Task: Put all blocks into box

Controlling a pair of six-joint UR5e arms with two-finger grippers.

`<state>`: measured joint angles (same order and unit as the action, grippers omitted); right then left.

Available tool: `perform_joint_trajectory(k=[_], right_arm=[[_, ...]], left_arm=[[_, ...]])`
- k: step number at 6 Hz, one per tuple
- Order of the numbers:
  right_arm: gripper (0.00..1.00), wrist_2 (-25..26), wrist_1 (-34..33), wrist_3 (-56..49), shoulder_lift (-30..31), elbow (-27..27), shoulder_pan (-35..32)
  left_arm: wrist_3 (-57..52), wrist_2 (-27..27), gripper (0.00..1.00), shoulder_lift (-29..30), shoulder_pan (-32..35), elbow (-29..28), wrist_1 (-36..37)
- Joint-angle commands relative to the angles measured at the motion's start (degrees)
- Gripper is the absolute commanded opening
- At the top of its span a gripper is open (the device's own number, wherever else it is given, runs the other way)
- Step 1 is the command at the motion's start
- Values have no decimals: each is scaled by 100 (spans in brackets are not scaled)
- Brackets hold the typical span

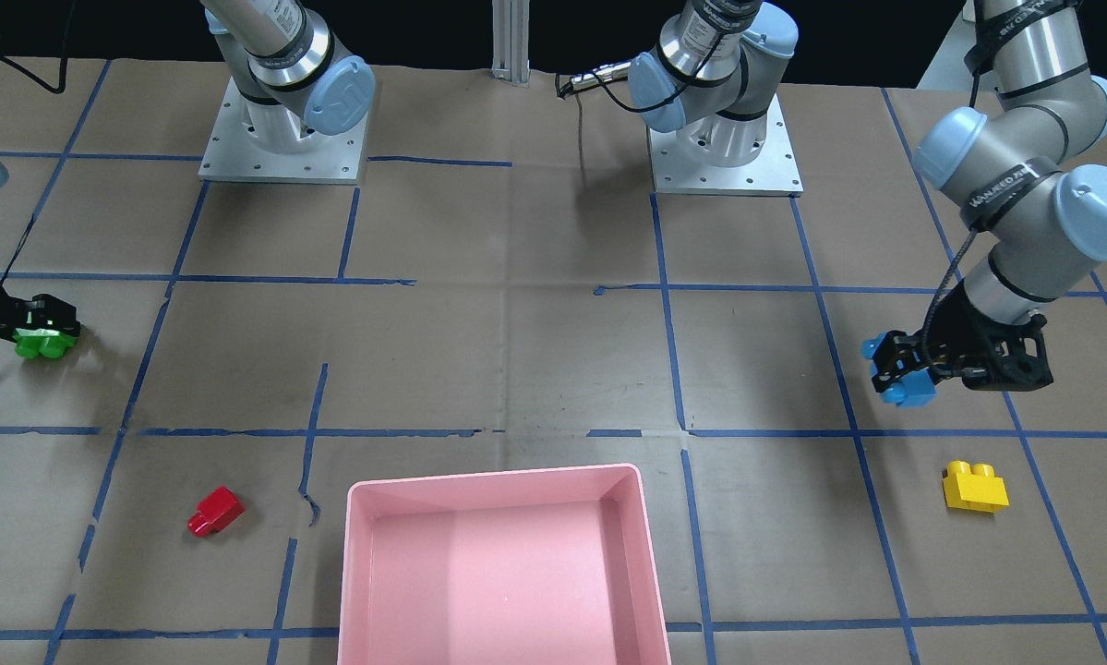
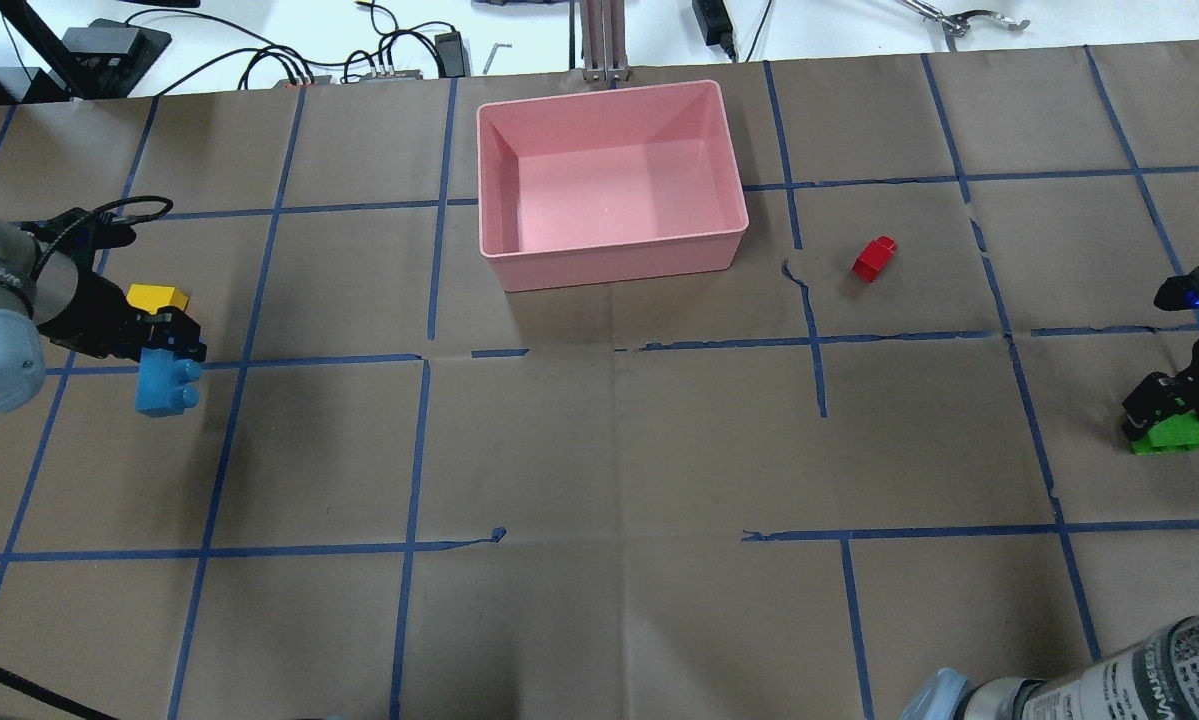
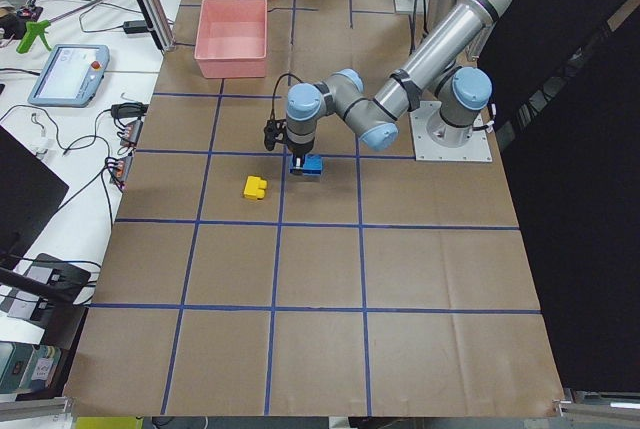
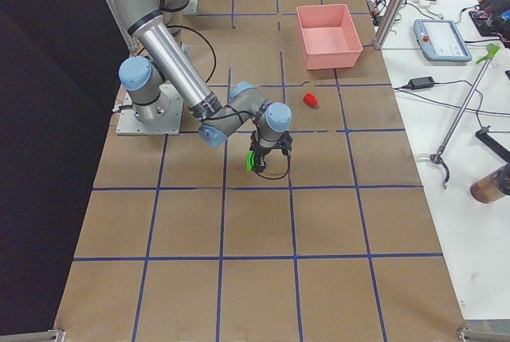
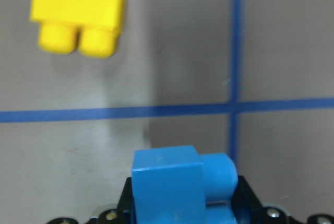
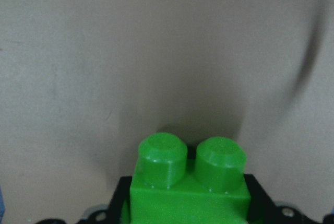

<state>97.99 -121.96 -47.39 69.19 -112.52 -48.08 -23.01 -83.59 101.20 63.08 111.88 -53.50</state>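
Note:
My left gripper [image 1: 899, 365] is shut on the light blue block [image 1: 911, 393] low over the table at my far left; both also show in the overhead view, the gripper [image 2: 169, 338] and the block [image 2: 167, 385]. The yellow block [image 1: 975, 485] lies just beyond it, towards the operators' side. My right gripper [image 1: 47, 323] is closing on the green block [image 1: 43, 345] at my far right, low over the paper. The red block [image 1: 215, 511] lies right of the empty pink box [image 1: 493, 480]. The light blue block is clear of the table; I cannot tell whether the green block touches it.
Brown paper with blue tape lines covers the table. The two arm bases [image 1: 283, 139] stand at the robot's edge. Cables and tools [image 2: 389, 60] lie beyond the box on the operators' side. The box [image 2: 609, 265] sits at the far middle of the table.

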Motion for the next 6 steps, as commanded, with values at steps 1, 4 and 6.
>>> perform_joint_trajectory(k=[1, 4, 6], right_arm=[[37, 107, 5, 11, 68, 55, 0], [36, -68, 868, 150, 112, 1420, -218], [36, -166, 2398, 938, 77, 2764, -831]], left_arm=[[2314, 444, 25, 145, 1193, -1178, -840], [4368, 519, 25, 1590, 2599, -3076, -899], [5354, 458, 30, 2804, 3383, -4510, -881]])
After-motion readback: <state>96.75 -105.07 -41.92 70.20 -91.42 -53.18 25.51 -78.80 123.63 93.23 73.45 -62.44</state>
